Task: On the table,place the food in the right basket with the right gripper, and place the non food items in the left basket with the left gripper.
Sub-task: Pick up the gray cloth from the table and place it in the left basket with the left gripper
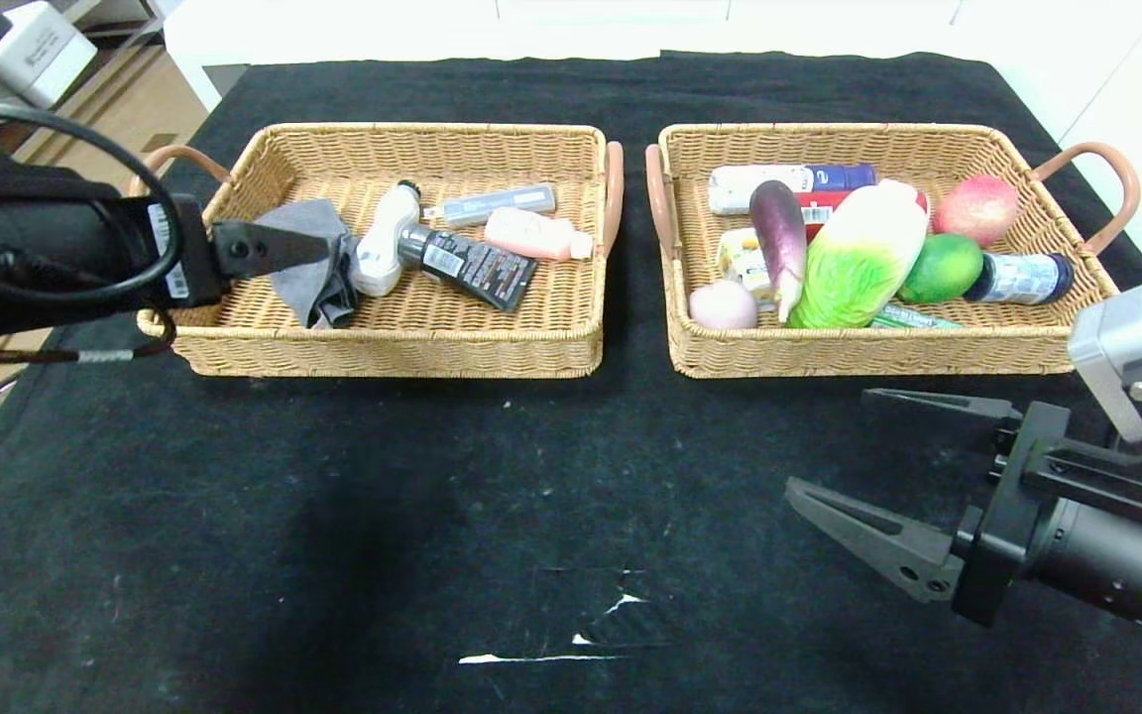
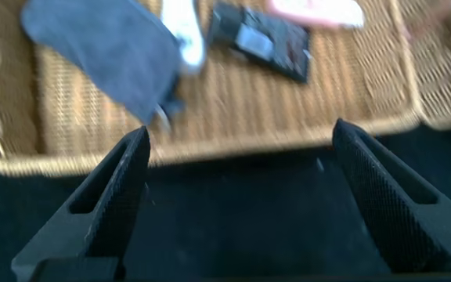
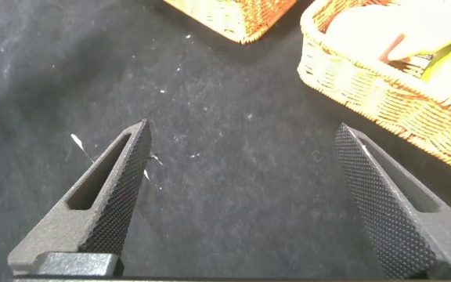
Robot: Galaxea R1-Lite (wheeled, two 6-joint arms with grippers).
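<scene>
Left tool (image 1: 269,248) agape over grey cloth (image 1: 318,260) in left basket (image 1: 383,342), right tool (image 1: 854,456) agape, empty; withdrawing could snag cloth

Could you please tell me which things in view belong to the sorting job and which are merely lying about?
Part of the job:
left basket, holding grey cloth, black tube, pink bottle
right basket, holding eggplant, cabbage, mango, apple
left pincer, open
right pincer, open

Lying about:
nothing
</scene>
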